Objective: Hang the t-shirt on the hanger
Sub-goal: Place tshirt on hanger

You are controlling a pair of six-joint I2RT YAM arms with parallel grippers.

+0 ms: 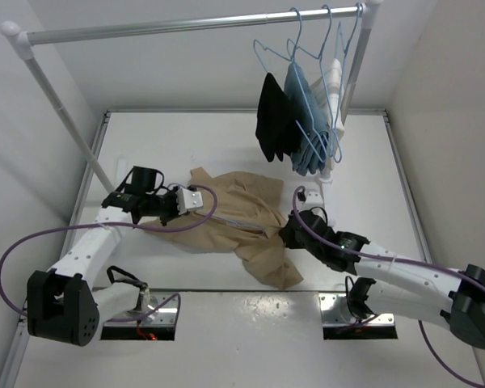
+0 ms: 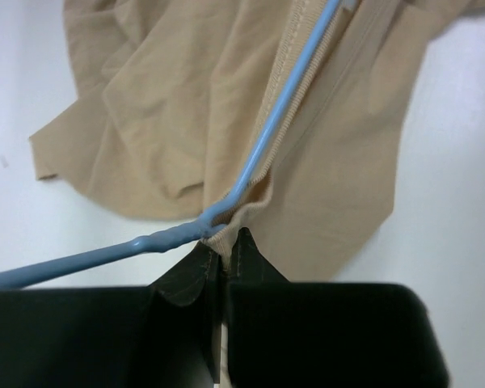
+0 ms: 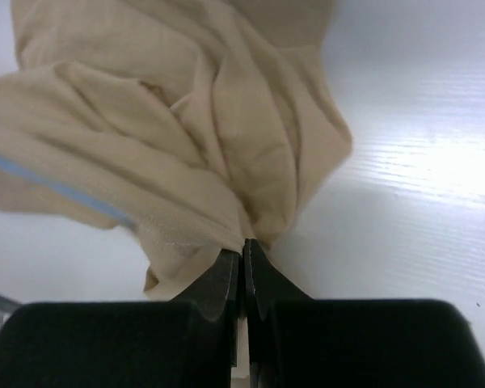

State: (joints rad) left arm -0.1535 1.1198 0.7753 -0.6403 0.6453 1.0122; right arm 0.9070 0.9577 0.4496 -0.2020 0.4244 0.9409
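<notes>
My left pincer [image 2: 225, 245] is closed, its tips pinching a stitched edge of the t-shirt [image 1: 241, 212] just under the bend of the hanger [image 2: 268, 141]. My right pincer [image 3: 243, 247] is likewise closed, nipping a bunched fold at the shirt's opposite side. The step in hand, as I judge it, is drawing the cloth over the wire frame. It goes well if both holds pull gently apart, so that the opening stays taut and slides along the wire rather than dragging the whole hanger across the table [image 1: 186, 145]. The left tips should grip cloth only, since catching the wire would lock shirt and frame together. The shirt lies crumpled on the table between my two pincers and touches both. One wire arm of the hanger runs from beside my left tips up into the cloth along a seam, while its twisted neck juts out bare to the left. In the right wrist view a short blue stretch shows against the cloth, well left of my tips. How far the frame reaches inside I cannot tell.
</notes>
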